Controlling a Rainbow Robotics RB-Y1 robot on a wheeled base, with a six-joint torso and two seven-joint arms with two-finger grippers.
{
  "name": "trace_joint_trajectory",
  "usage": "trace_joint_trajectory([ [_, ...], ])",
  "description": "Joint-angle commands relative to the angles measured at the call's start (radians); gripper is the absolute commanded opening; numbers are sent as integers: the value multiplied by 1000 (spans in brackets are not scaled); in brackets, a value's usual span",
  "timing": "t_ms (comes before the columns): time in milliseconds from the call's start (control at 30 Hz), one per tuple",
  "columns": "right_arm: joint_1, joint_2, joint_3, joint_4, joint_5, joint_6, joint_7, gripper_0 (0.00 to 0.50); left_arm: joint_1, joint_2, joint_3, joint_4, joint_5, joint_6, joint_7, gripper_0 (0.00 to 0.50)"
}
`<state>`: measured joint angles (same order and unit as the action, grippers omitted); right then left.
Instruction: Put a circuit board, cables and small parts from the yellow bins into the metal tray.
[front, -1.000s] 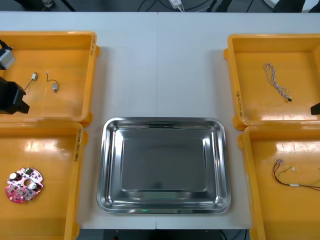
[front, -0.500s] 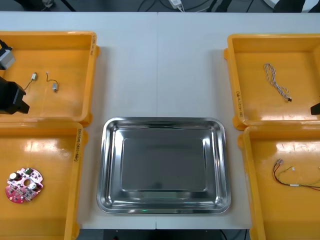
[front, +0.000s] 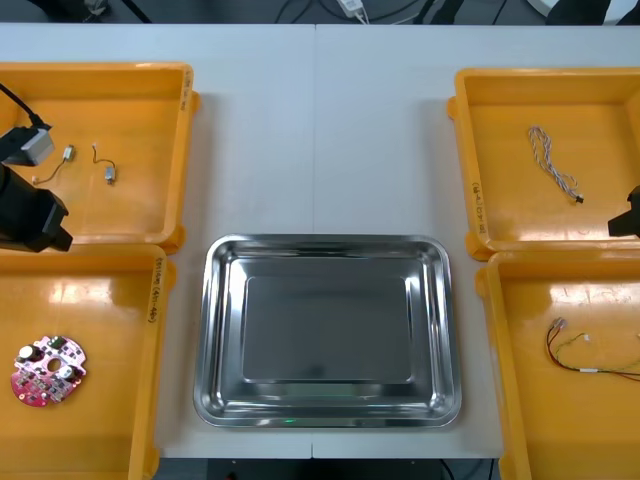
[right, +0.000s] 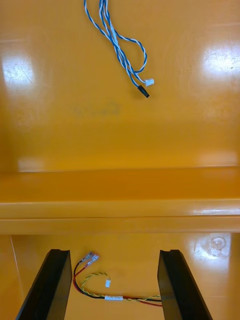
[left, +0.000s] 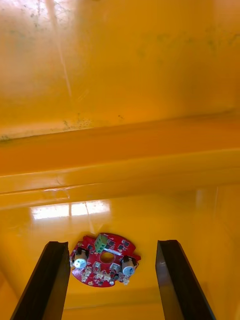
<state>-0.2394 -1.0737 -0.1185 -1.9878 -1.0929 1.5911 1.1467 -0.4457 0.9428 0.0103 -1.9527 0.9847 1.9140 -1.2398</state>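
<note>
The round red circuit board (front: 47, 371) lies in the near left yellow bin (front: 152, 330). My left gripper (front: 32, 220) hangs over the wall between the two left bins. In the left wrist view it is open (left: 111, 246), with the circuit board (left: 104, 260) below and between the fingers, untouched. My right gripper (front: 630, 214) is at the right edge, over the wall between the right bins. It is open (right: 114, 253), and the red and yellow cable (right: 112, 287) lies below its fingers. The twisted blue and white cable (right: 120, 45) lies farther off. The metal tray (front: 222, 330) holds nothing.
Two small metal parts (front: 68, 153) (front: 108, 172) with thin wires lie in the far left bin (front: 185, 120). The blue and white cable (front: 553, 165) is in the far right bin (front: 465, 150), and the red and yellow cable (front: 585, 352) is in the near right bin (front: 495, 350).
My left gripper has shifted toward the near left bin and slightly inward. My right gripper has edged a little farther into the front view. Nothing else moved.
</note>
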Motion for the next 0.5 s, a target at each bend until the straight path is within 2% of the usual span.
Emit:
trace_joint_trajectory([
  [33, 9, 6, -33, -32, -15, 3, 51, 500, -14, 86, -7, -5, 60, 3, -17, 500],
  [167, 14, 6, -33, -34, -18, 3, 170, 500, -8, 117, -7, -8, 103, 3, -40, 500],
  [300, 25, 1, -33, -43, -21, 3, 265, 500, 4, 136, -7, -12, 109, 0, -104, 500],
  [500, 61, -22, -33, -100, -8, 3, 410, 500, 50, 165, -7, -35, 115, -73, -161, 500],
])
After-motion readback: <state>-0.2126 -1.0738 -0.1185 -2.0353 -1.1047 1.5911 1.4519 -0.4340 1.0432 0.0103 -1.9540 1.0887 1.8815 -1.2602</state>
